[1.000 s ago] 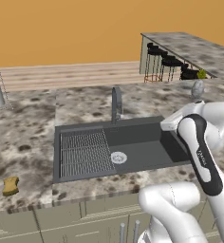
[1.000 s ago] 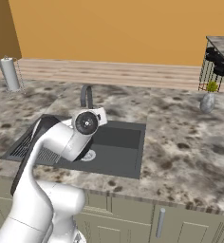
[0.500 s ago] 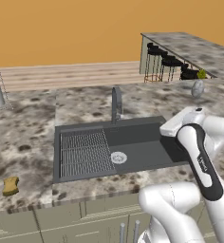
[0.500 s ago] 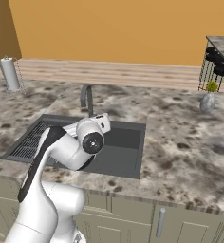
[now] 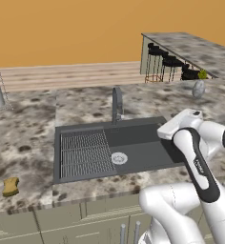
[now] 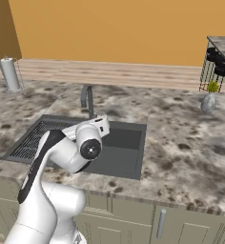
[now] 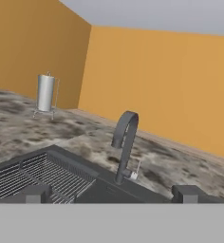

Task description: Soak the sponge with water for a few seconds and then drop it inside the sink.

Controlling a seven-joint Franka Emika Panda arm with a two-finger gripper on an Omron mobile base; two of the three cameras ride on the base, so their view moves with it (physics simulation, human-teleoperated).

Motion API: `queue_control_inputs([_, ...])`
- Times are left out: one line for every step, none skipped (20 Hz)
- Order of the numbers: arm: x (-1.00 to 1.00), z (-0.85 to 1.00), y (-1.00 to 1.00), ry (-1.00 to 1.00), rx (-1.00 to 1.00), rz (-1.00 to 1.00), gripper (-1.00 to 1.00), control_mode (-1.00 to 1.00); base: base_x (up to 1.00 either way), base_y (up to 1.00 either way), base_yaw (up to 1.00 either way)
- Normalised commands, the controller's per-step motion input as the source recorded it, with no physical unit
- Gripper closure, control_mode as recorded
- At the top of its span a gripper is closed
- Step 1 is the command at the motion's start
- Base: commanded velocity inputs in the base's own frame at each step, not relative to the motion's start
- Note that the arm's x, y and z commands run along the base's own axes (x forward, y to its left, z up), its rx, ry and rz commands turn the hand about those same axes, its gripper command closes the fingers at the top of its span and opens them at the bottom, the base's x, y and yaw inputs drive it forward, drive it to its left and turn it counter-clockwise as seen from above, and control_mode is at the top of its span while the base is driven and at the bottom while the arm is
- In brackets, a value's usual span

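Since a second ago your arm has swung lower and forward, so the hand now sits over the right end of the sink (image 5: 138,143) instead of above its right rim; nothing else has shifted.

Going left to right in the left base view: the sponge (image 5: 10,186) lies at the lower left of the frame, on the counter (image 5: 24,143) outside the sink's left edge and well apart from your hand. Next comes the grate (image 5: 83,152) in the left half of the basin, then the white drain (image 5: 119,158) at centre, with the faucet (image 5: 117,102) standing behind it. No water runs from the faucet. Your hand is at the right of the frame.

In the hand view the gripper (image 7: 111,193) has its jaws spread wide with nothing between them, and it looks at the faucet (image 7: 126,142), not the sponge.

Watch the sweep left: you must cross the whole basin, and a low path could clip the faucet or drag on the grate. The sponge is small and near the counter's front edge, so a nudge could push it off.
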Motion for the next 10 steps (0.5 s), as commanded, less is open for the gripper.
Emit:
queue_control_inputs([0.09,0.0,0.0,0.0,0.0,0.0,-1.0,-1.0,0.0,0.0,0.0])
queue_control_inputs([0.04,0.0,0.0,0.0,0.0,0.03,-1.0,-1.0,0.0,0.0,0.0])
queue_control_inputs([0.02,0.0,0.0,0.0,0.0,0.05,-1.0,-1.0,0.0,0.0,0.0])
queue_control_inputs([0.0,0.0,0.0,0.0,0.0,0.07,-1.0,-1.0,0.0,0.0,0.0])
queue_control_inputs([0.0,0.0,0.0,0.0,0.0,0.08,-1.0,-1.0,0.0,0.0,0.0])
queue_control_inputs([0.0,0.0,0.0,0.0,0.0,0.1,-1.0,-1.0,0.0,0.0,0.0])
queue_control_inputs([0.0,0.0,0.0,0.0,0.0,0.11,-1.0,-1.0,0.0,0.0,0.0])
queue_control_inputs([0.0,0.0,0.0,0.01,0.0,0.11,-1.0,-1.0,0.0,0.0,0.0])
queue_control_inputs([0.0,0.0,0.0,0.01,0.0,0.11,-1.0,-1.0,0.0,0.0,0.0])
queue_control_inputs([0.0,0.0,0.0,0.04,0.0,0.11,-1.0,-1.0,0.0,0.0,0.0])
